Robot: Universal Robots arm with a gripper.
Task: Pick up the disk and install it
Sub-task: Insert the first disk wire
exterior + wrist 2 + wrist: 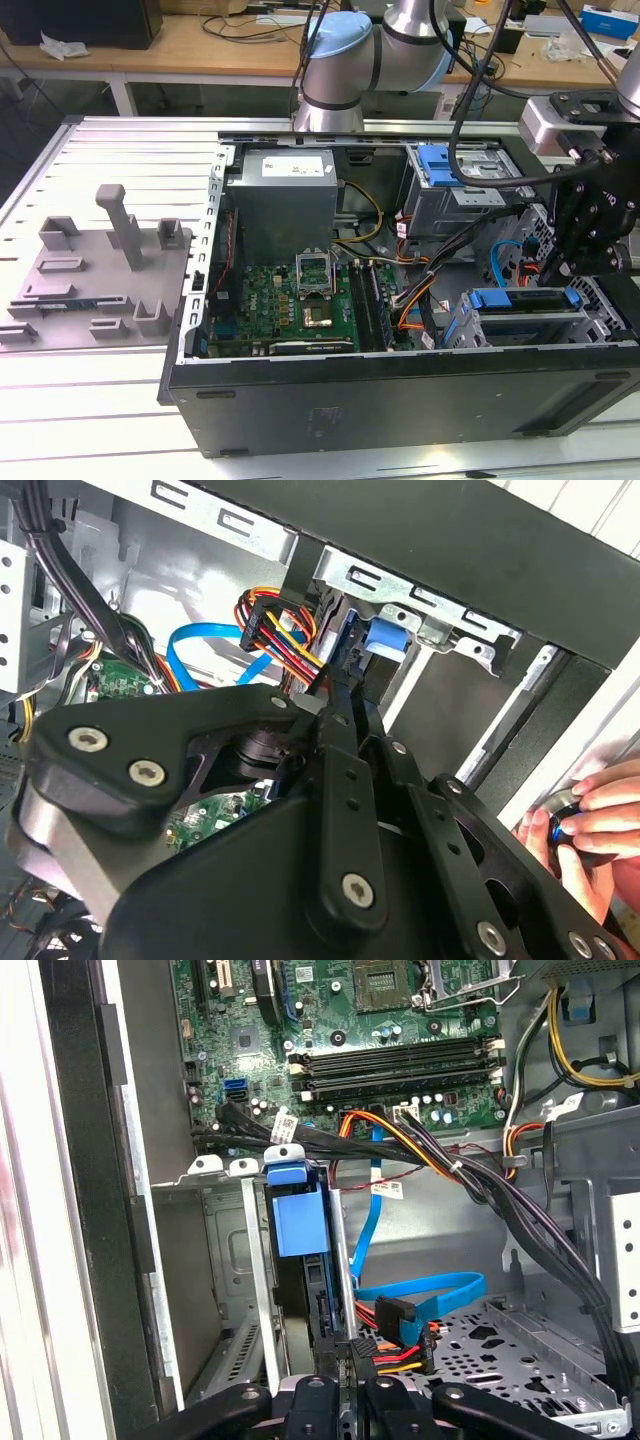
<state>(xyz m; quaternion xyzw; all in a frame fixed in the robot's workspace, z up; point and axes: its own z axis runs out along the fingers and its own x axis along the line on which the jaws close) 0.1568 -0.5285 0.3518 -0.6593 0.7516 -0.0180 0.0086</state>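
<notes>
One disk [298, 1215] in drive cage [215, 1260], closed fingers [338, 750] near its end

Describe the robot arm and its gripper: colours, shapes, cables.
The arm is silver-grey tubing with rounded joints capped in light blue. The gripper is matte black, built from linked bars with silver screws. A thick black cable loops toward it.
</notes>
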